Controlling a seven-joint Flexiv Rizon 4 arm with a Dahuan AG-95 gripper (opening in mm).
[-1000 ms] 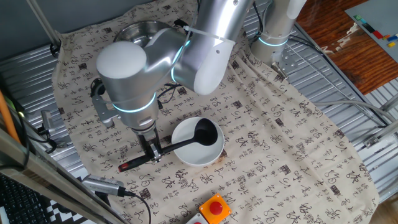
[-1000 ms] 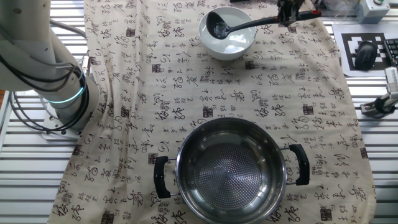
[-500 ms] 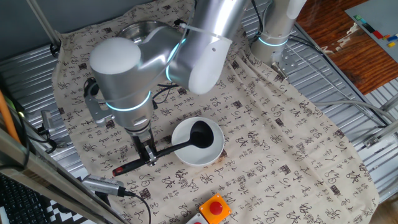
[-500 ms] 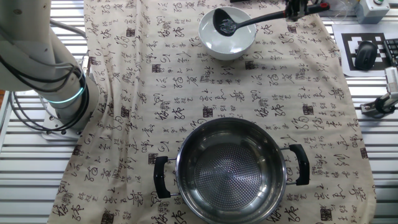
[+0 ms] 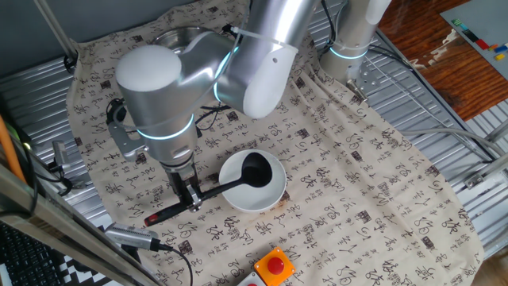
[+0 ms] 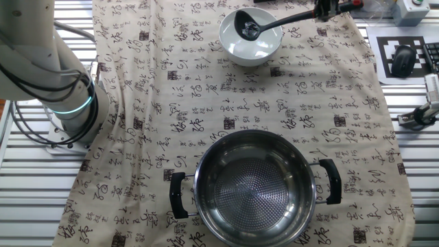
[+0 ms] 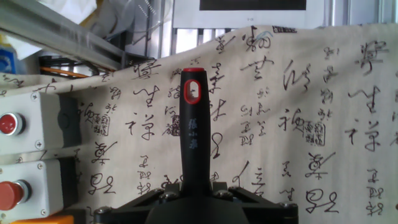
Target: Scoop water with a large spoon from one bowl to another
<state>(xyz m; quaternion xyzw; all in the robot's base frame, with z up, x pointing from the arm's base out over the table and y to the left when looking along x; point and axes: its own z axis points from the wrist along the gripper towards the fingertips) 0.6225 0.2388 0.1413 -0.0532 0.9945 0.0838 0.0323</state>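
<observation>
The big silver arm, which a second ago leaned further over the cloth, has drawn back toward the table's near edge and now holds almost as it did half a second ago. That pull has slid the black ladle's deep cup (image 5: 255, 169) from the far side of the plain glossy white bowl (image 6: 233, 46) to its middle, where it is held up above the bowl.

The round shiny steel bowl with two black side handles (image 6: 254, 185) stands well apart across the printed cloth (image 6: 206, 103), with nothing between.

The two-finger gripper (image 5: 191, 199) is clamped on the ladle's thin handle near its red-tipped end (image 7: 191, 91). That end hangs close to the grey button boxes (image 7: 37, 155).
</observation>
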